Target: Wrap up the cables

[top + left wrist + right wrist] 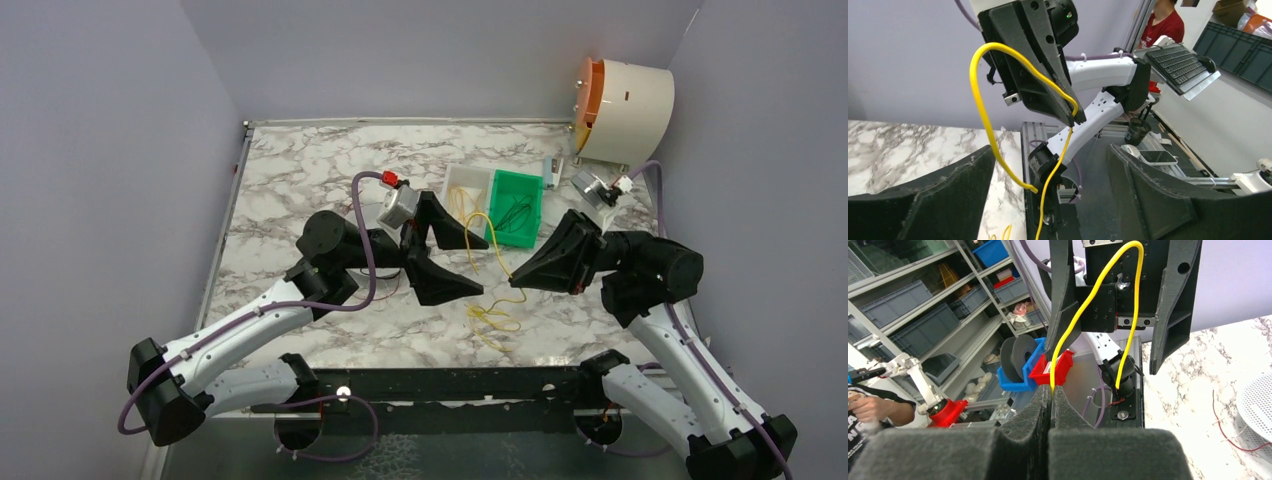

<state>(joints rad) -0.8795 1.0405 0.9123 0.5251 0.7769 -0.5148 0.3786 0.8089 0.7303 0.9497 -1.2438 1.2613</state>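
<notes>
A bright yellow cable (pixel 497 248) runs from a free end by my left gripper, rises in a loop and falls to a loose pile (pixel 495 320) on the marble table. My right gripper (pixel 512 283) is shut on this cable. In the right wrist view the pads (pixel 1040 405) pinch the cable (pixel 1088 295) at their tips (pixel 1052 390). My left gripper (pixel 485 265) is open and faces the right one. The cable's loop (pixel 975 90) passes between its spread fingers (pixel 948 200) without being gripped. The left wrist view shows the right gripper (pixel 1078 119) holding the cable just above the left gripper (pixel 1050 150).
A green bin (pixel 530 190) holding dark wires and a white bin (pixel 460 180) stand behind the grippers. A white and orange drum (pixel 625 110) is at the far right corner. A thin red wire (pixel 1228 435) and a white perforated disc (pixel 1255 410) lie on the table.
</notes>
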